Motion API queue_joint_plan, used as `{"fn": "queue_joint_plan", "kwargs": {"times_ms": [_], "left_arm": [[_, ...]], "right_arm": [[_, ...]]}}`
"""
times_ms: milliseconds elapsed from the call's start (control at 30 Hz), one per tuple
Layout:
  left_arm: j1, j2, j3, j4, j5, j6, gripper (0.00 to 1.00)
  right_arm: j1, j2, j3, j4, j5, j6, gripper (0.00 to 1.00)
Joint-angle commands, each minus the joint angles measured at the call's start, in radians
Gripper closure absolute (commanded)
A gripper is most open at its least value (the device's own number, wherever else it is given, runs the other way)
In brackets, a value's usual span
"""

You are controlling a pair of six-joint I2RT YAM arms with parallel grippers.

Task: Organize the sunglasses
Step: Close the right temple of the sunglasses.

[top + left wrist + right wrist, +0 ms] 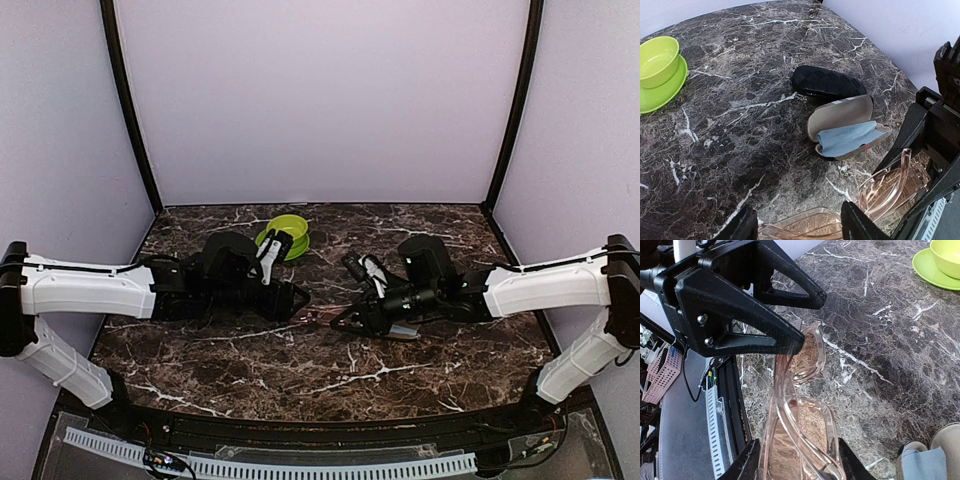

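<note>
No readable text, labels, brands or numbers, none on the sunglasses (800, 435), none on the open case (840, 112)

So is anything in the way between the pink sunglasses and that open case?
Nothing visible does. The pink sunglasses are held beside the open case; only a blue cloth lies inside it, and the black case sits beyond.

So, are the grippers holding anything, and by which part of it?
Only the right gripper holds the pink translucent sunglasses, by one end of the frame; the left gripper is part open at the other end.
</note>
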Motion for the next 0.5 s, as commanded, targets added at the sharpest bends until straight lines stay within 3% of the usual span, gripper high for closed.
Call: {"fn": "queue_joint_plan", "kwargs": {"times_ms": [0, 467], "left_arm": [[-0.01, -0.001, 0.034, -0.04, 0.002, 0.046, 0.41], [-0.012, -0.073, 0.068, -0.039, 0.059, 0.219, 0.35]], "right_arm": [[0.009, -0.018, -0.002, 0.067, -0.003, 0.014, 0.71], [0.009, -0.023, 0.003, -0.031, -0.018, -0.055, 0.71]]}}
